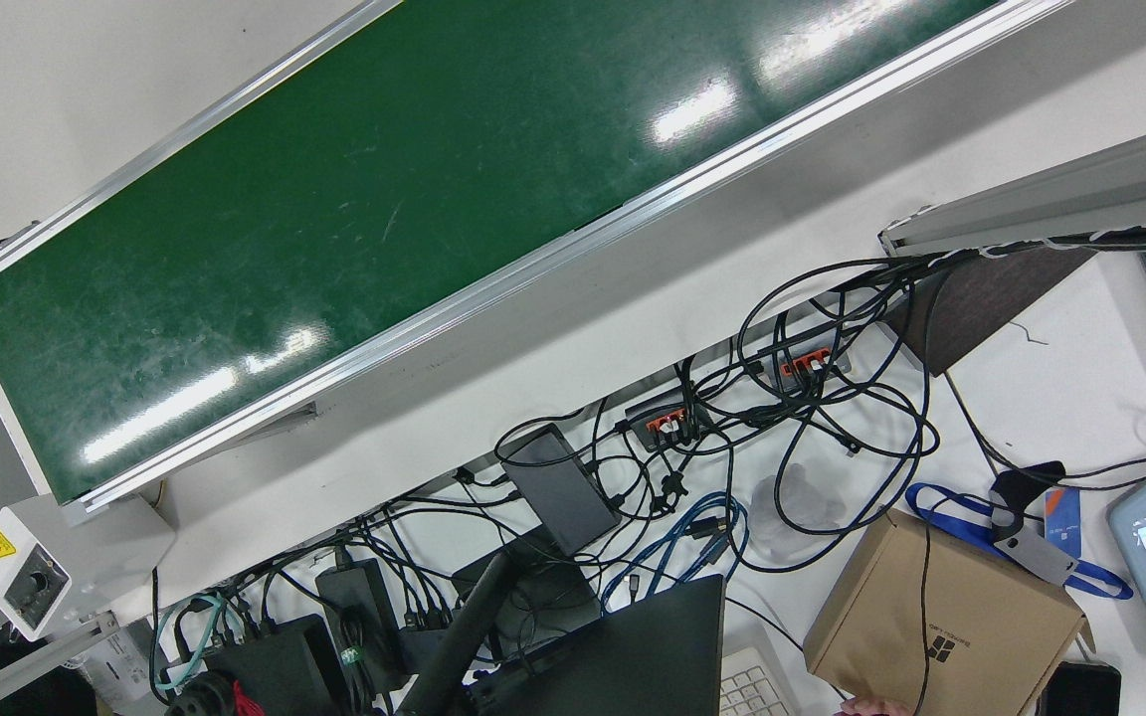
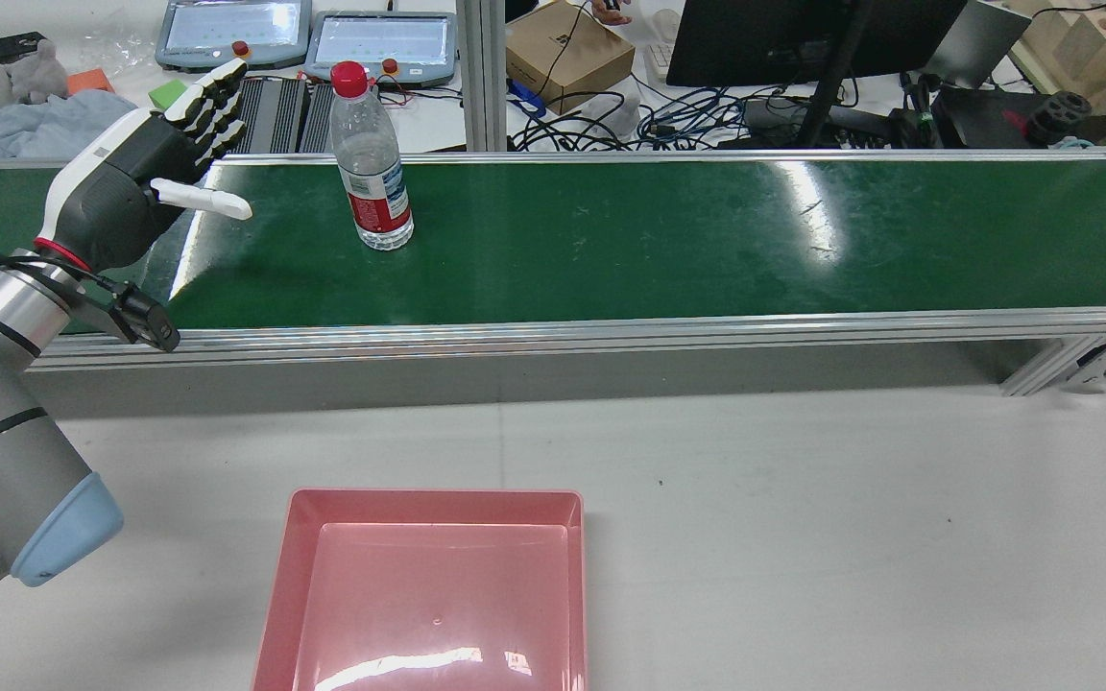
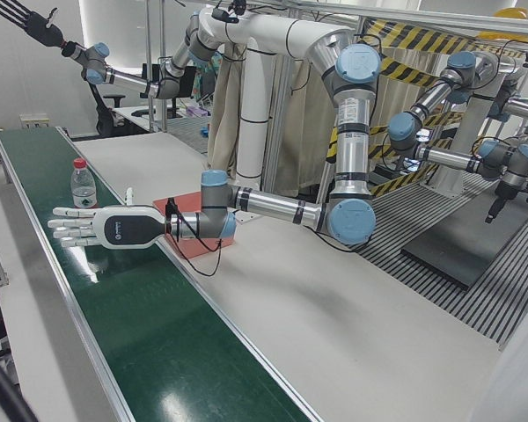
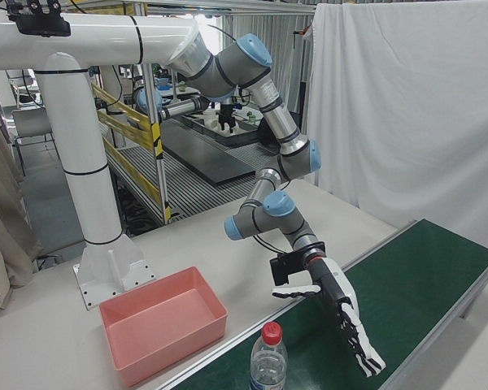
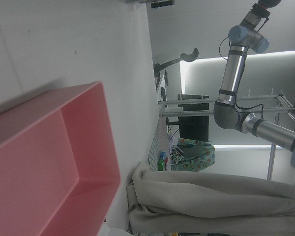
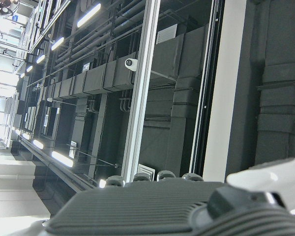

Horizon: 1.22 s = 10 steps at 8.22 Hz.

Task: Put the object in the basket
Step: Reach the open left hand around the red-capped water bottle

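A clear water bottle with a red cap and red label stands upright on the green conveyor belt. My left hand hovers over the belt to the left of the bottle, a short gap away, open with fingers straight and holding nothing. It also shows in the left-front view beside the bottle, and in the right-front view. The empty pink basket sits on the white table in front of the belt. My right hand is raised high, fingers spread, empty.
Behind the belt are teach pendants, a cardboard box, cables and a monitor. The front view shows a bare stretch of belt and a cable-covered desk. The left hand view looks down at the basket.
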Tool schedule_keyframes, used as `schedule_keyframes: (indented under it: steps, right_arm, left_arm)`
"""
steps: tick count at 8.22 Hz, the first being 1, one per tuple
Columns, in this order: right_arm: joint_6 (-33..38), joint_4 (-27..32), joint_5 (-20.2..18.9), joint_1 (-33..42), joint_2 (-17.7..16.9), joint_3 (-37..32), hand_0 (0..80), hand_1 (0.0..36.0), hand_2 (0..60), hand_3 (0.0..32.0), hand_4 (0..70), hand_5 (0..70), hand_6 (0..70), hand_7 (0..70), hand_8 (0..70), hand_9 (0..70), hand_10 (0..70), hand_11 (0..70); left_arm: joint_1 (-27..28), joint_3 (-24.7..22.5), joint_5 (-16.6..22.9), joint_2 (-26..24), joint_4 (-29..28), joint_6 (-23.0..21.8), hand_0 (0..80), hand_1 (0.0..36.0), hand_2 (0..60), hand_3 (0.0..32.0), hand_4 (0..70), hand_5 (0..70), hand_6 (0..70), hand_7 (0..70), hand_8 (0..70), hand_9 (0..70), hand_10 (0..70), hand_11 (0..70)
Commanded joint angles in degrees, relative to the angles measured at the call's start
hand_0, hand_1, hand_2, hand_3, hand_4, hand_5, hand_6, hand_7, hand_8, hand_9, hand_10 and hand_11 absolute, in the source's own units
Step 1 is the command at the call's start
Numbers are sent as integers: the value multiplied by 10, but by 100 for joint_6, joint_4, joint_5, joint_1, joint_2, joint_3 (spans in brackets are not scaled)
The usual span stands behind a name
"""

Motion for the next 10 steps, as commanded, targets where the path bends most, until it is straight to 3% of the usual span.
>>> schedule_keyframes:
  steps: [1, 10]
  right_arm:
    - [0, 3, 0, 0, 0, 7, 0, 0, 0, 0, 0, 0, 0, 0, 0, 0, 0, 0]
    - [0, 3, 0, 0, 0, -1, 0, 0, 0, 0, 0, 0, 0, 0, 0, 0, 0, 0]
  left_arm:
    - [7, 44, -3, -115, 54, 39, 512, 103, 0, 14, 0, 130, 0, 0, 28, 19, 20, 46]
    - [157, 211, -12, -457, 177, 30, 511, 120, 0, 0, 16, 145, 20, 0, 54, 42, 30, 60]
